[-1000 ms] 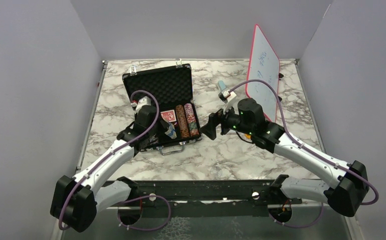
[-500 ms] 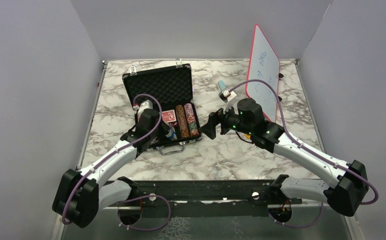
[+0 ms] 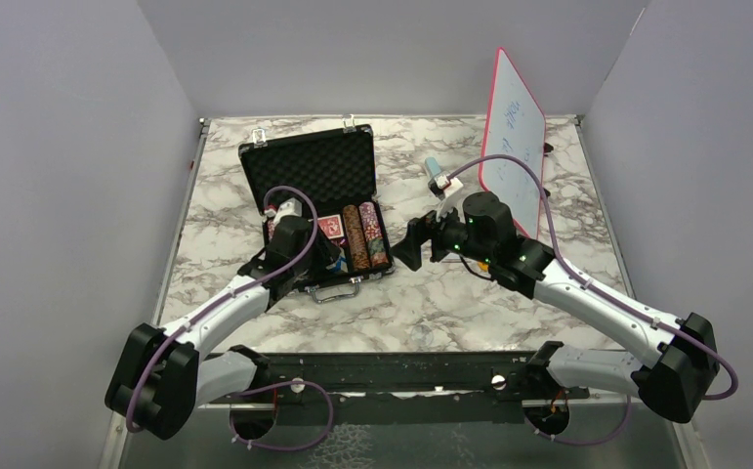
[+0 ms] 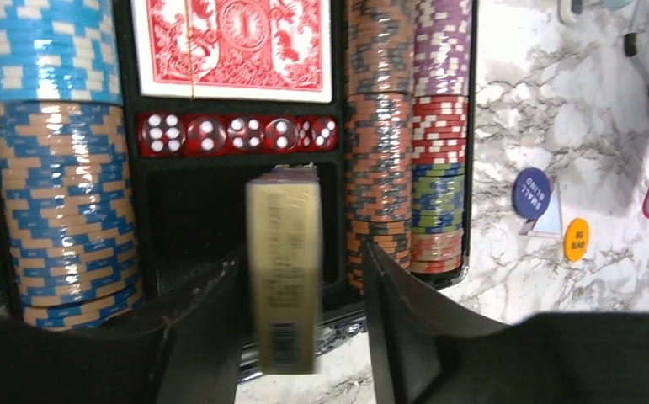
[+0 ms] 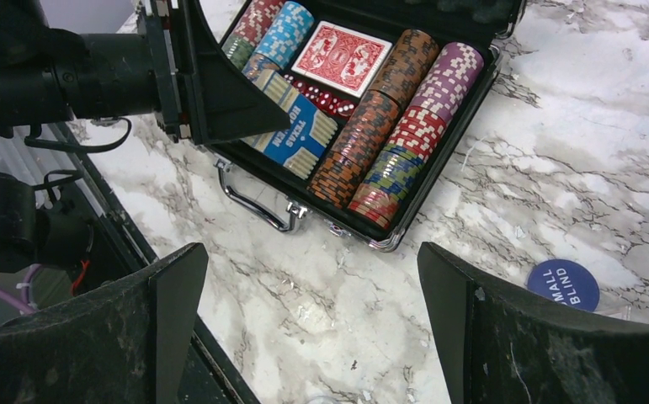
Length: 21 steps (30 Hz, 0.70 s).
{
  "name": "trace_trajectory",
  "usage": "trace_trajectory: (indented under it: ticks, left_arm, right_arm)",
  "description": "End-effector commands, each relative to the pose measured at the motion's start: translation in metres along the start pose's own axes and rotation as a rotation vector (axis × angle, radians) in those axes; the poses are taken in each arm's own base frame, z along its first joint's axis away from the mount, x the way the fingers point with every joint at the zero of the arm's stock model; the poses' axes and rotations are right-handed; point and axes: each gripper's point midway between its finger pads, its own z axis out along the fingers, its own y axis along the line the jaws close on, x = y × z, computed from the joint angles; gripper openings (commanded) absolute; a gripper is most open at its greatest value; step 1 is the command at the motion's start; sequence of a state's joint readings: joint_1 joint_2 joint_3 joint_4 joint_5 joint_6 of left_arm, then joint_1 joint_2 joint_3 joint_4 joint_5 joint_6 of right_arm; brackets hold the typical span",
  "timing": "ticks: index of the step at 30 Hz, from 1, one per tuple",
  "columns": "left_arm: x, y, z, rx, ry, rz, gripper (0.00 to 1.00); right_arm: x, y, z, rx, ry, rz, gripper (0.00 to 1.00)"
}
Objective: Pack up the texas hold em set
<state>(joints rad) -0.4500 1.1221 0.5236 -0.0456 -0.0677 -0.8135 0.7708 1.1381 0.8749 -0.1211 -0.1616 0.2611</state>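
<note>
**Seating the second deck.** The briefcase lies open on the left, far part of the tabletop, with its foam lid raised at the far side. Its tray holds rows of chips, the red deck and a row of dice.

The left hand hangs over the empty slot just near of the dice. Its fingers stand apart around the blue deck, with a clear gap on the deck's right side, so nothing is clamped. In the right wrist view the blue deck sits partly in the slot, tilted and leaning left towards the blue chips.

The right hand is spread wide and empty, over bare tabletop just right of the case.

The step in hand is judged to be seating this deck:
- It should end lying flat, face up, level with the red deck, or the lid will probably not close.
- A light push on its raised edge should tip it down.
- The fingers should then lift straight up, clear of the chip rows on either side.

The small blind button and the orange button lie outside the case to its right, yet to be packed.
</note>
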Motion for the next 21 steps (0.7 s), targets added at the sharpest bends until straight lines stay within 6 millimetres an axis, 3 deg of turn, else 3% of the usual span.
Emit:
trace_trajectory:
  ticks: [1, 5, 9, 15, 21]
  left_arm:
    - [-0.004, 0.011, -0.004, -0.074, 0.014, 0.072, 0.58]
    - [-0.016, 0.024, -0.01, -0.168, -0.011, 0.14, 0.66]
    - [-0.033, 0.03, -0.017, -0.229, -0.053, 0.192, 0.67]
    - [-0.042, 0.043, -0.02, -0.307, -0.078, 0.247, 0.67]
    - [-0.032, 0.043, -0.012, -0.293, -0.027, 0.255, 0.51]
  right_arm:
    - [-0.005, -0.003, -0.003, 0.028, -0.019, -0.007, 0.97]
    - [-0.005, -0.004, -0.002, 0.03, -0.02, -0.006, 0.97]
    - [-0.005, -0.004, -0.002, 0.031, -0.02, -0.006, 0.97]
    - [-0.006, -0.004, -0.002, 0.033, -0.021, -0.006, 0.97]
    - [-0.005, -0.005, 0.0, 0.036, -0.014, -0.007, 0.97]
